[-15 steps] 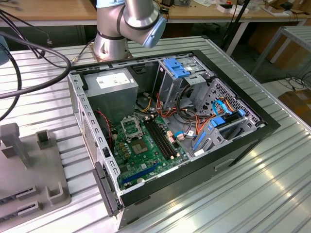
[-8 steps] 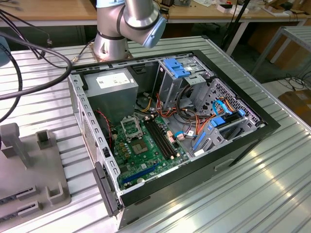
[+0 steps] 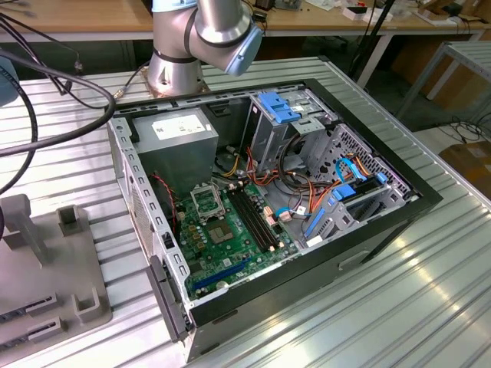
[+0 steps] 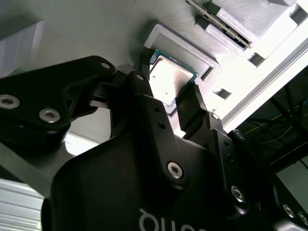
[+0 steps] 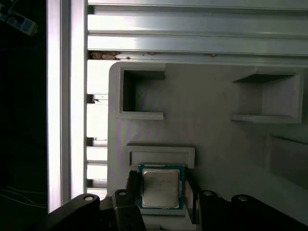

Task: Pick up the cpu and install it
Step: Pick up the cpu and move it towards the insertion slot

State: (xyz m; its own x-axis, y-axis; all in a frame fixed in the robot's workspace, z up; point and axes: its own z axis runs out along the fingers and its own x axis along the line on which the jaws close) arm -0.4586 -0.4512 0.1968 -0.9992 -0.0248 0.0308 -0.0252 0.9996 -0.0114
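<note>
Fingers (image 5: 133,185) of the gripper (image 5: 161,191) stand parted, one on each flank of the cpu (image 5: 161,187), close to its two opposite edges. The chip lies flat between them, silver face up, on the grey holder (image 5: 211,139). One of its edges sits just beside a raised ledge (image 5: 161,155) of that holder. The second wrist view shows the same: the cpu (image 4: 171,79) is between the black fingers (image 4: 192,103), seated against the ledge (image 4: 185,45).

In the exterior view, the grey holder (image 3: 31,276) lies at the exterior view's left on the ribbed aluminium table (image 3: 368,307), well apart from the open computer case (image 3: 383,222). Black cables (image 3: 54,84) loop above it at the far left. To the right of them the arm's base (image 3: 180,54) stands at the far edge of the table, just behind the case. Inside the case the green circuit board (image 3: 230,245) lies flat. Its square socket (image 3: 207,202) sits near the grey power supply (image 3: 173,134). Further to the exterior view's right are the dark memory slots (image 3: 257,218), then the metal drive cages with blue clips (image 3: 280,107) and a tangle of coloured wires (image 3: 295,180).
</note>
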